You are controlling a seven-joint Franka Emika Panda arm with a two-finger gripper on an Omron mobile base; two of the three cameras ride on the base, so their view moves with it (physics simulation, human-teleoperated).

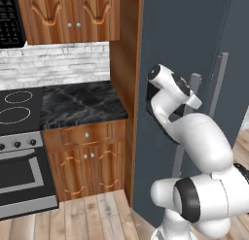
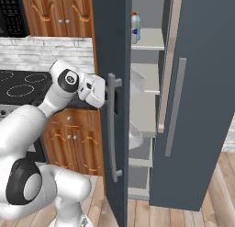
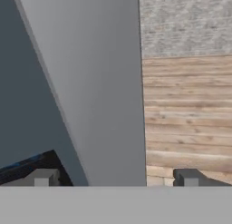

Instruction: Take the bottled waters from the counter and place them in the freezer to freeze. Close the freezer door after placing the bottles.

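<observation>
My gripper (image 2: 114,100) is open and straddles the long grey handle (image 2: 111,129) of the freezer door (image 2: 112,47), a dark slate-blue panel that stands ajar. In the hand view the grey handle (image 3: 99,91) runs between my two fingertips (image 3: 43,177), not pinched. Inside the freezer (image 2: 147,83), on an upper light grey shelf, stands a whitish red-capped bottled water (image 2: 134,27) with a blue-labelled one (image 2: 138,28) right beside it. The counter (image 1: 78,105), black marble with pale veins, lies to the left of the freezer.
A second dark door panel (image 2: 202,106) with its own grey handle (image 2: 176,106) stands closed on the right. The black stovetop (image 1: 17,108) and oven sit left of the counter. Wooden cabinets (image 1: 85,156) sit below it, above a wood plank floor (image 1: 92,214).
</observation>
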